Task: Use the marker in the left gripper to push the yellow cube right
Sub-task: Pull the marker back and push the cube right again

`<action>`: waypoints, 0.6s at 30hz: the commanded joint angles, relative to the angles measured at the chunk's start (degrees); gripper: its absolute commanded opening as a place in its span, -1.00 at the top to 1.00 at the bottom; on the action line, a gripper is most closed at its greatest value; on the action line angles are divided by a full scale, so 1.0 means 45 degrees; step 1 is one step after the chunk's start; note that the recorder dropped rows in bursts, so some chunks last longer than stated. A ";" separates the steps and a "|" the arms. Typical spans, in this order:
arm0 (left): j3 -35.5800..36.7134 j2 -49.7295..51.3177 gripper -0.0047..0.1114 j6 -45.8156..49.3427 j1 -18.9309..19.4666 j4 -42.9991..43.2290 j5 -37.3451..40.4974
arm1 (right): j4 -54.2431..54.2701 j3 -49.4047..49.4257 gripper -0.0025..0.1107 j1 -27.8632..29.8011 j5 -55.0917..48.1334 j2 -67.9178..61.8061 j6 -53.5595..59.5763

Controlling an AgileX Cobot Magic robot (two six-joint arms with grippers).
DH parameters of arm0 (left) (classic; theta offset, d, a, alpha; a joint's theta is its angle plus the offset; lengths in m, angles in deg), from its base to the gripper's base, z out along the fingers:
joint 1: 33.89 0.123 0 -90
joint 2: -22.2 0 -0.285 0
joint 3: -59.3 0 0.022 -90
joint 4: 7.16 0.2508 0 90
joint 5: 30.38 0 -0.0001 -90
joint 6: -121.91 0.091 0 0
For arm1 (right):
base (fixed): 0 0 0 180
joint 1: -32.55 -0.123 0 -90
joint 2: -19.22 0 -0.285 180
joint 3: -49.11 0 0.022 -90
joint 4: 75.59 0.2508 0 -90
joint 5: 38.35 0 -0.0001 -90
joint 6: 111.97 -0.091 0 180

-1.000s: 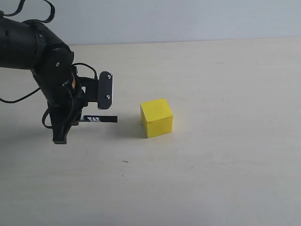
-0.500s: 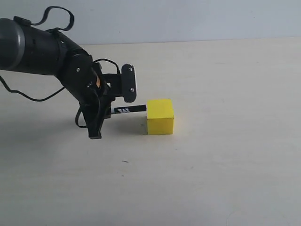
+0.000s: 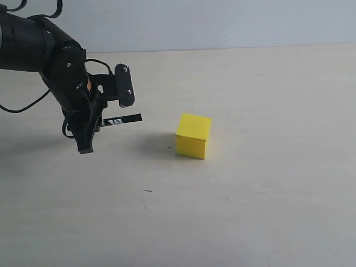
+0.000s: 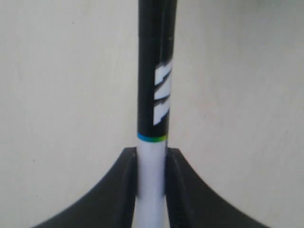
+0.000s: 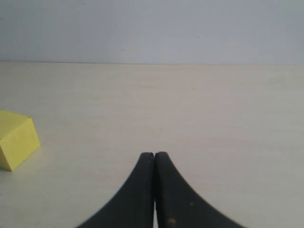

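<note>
The yellow cube (image 3: 193, 136) rests on the table right of centre, turned slightly, and also shows at the edge of the right wrist view (image 5: 17, 139). My left gripper (image 3: 93, 123) is shut on the marker (image 3: 123, 119), which sticks out level toward the cube; its black tip stops well short, with a clear gap. In the left wrist view the jaws clamp the marker (image 4: 154, 95) on its white barrel, and my left gripper (image 4: 152, 156) holds it firmly. My right gripper (image 5: 154, 156) is shut on nothing and does not show in the exterior view.
A pale beige table (image 3: 267, 211) spreads around the cube. A grey wall (image 3: 222, 22) runs along the far edge. Black cables (image 3: 22, 105) hang beside the left arm.
The marker tip reached the cube and pushed it a little to the right, turning it. Since then my left gripper has pulled back left with the marker, opening a gap.
</note>
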 commanded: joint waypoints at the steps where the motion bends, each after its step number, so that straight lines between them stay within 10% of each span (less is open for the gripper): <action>1: -0.0063 -0.0074 0.92 -0.0117 -0.0210 -0.0176 -0.0018 | -0.0007 0.0054 0.96 0.0076 0.0156 0.0048 0.0014; 12: -0.0063 0.0382 0.92 0.0092 -0.2679 -0.0176 -0.0846 | -0.0007 0.0054 0.96 0.0076 0.0156 0.0048 0.0014; 18: -0.0063 -0.0005 0.92 -0.0275 -0.2157 -0.0034 0.0048 | -0.0007 0.0054 0.96 0.0076 0.0135 0.0048 0.0014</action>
